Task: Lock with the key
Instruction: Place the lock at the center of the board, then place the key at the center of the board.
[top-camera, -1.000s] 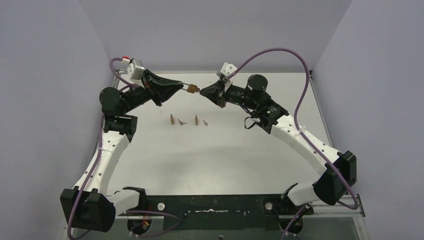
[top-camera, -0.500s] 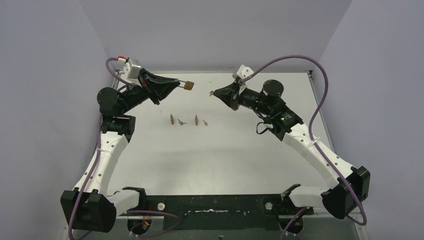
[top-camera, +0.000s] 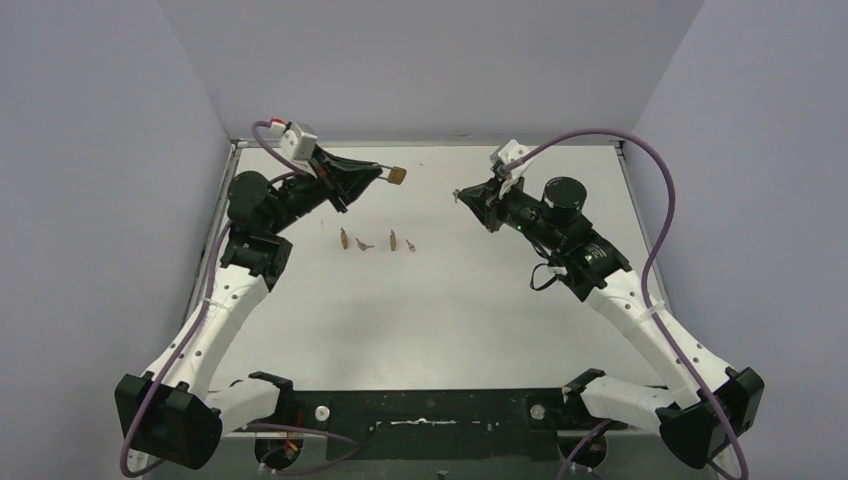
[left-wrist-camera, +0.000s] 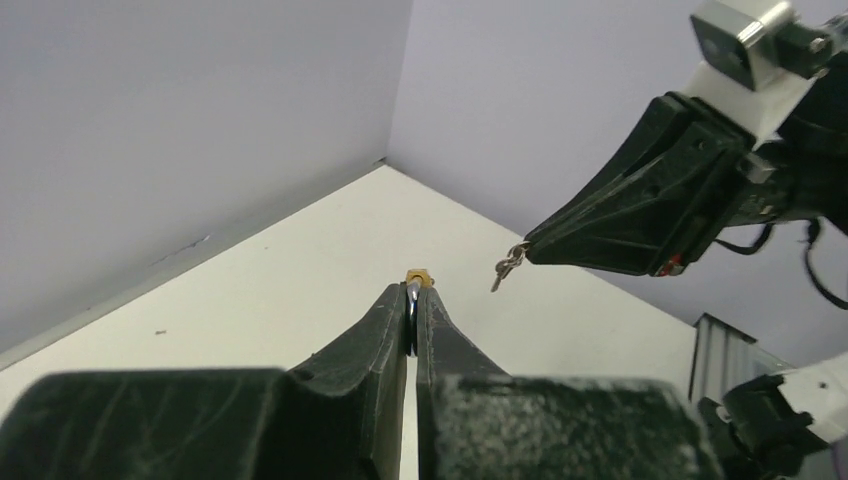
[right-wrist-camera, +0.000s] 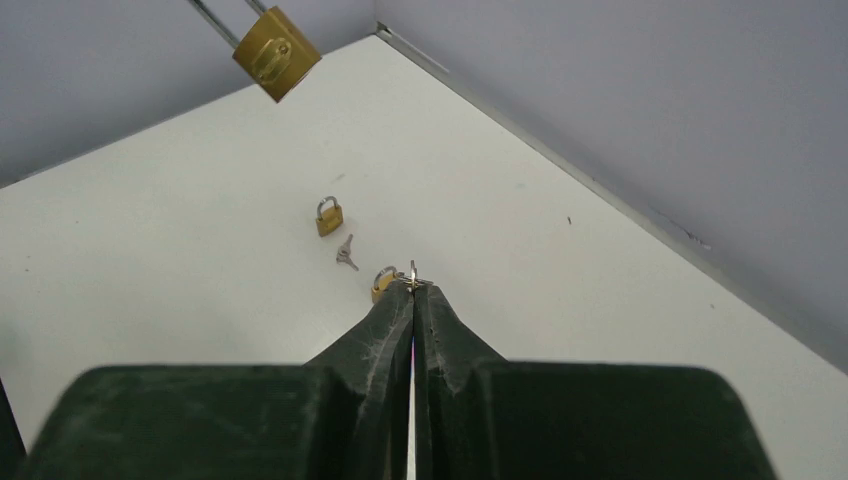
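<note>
White table (top-camera: 450, 300); square brass padlock (right-wrist-camera: 277, 54), small silver key (left-wrist-camera: 507, 268).

Lab: plain-walled white robot table (top-camera: 440, 320)

A flat white worktop (top-camera: 440, 320) enclosed on the left, far and right sides by plain pale lavender walls (top-camera: 440, 70), evenly lit.

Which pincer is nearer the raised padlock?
Left. The left pincer grips the padlock by its shackle. The right pincer, shut on a key, hangs apart from it, off to its right.
</note>
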